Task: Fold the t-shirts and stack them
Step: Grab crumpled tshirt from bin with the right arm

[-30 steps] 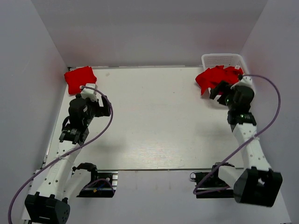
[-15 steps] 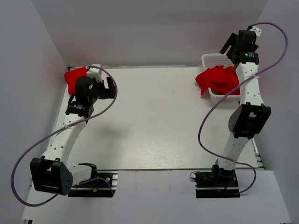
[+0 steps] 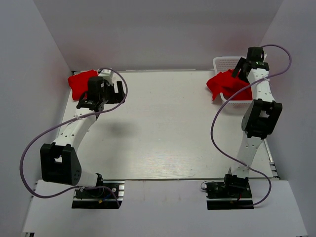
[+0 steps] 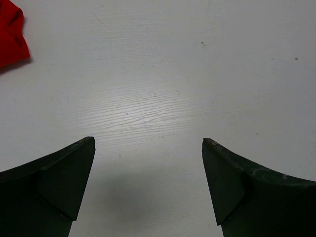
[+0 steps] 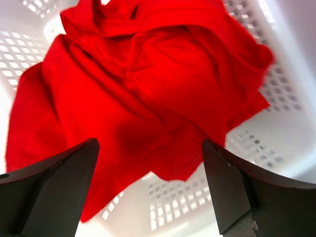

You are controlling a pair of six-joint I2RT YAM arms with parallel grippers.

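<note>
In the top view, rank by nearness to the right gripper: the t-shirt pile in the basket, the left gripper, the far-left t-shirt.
1. t-shirt pile, just beneath the right gripper, back right.
2. left gripper, across the table on the left.
3. far-left t-shirt, back-left corner, beyond the left gripper.

A robotics lab test cell is indicated, not a home. A pale wood-grain table [image 3: 168, 138] is boxed in on three sides by plain grey-white panels [image 3: 163, 34]. A left arm [image 3: 79, 123] and a right arm [image 3: 259, 91] (each trailed by a loose purple cable [image 3: 212, 132]) are bolted at its near edge on black base plates [image 3: 98, 195].
</note>
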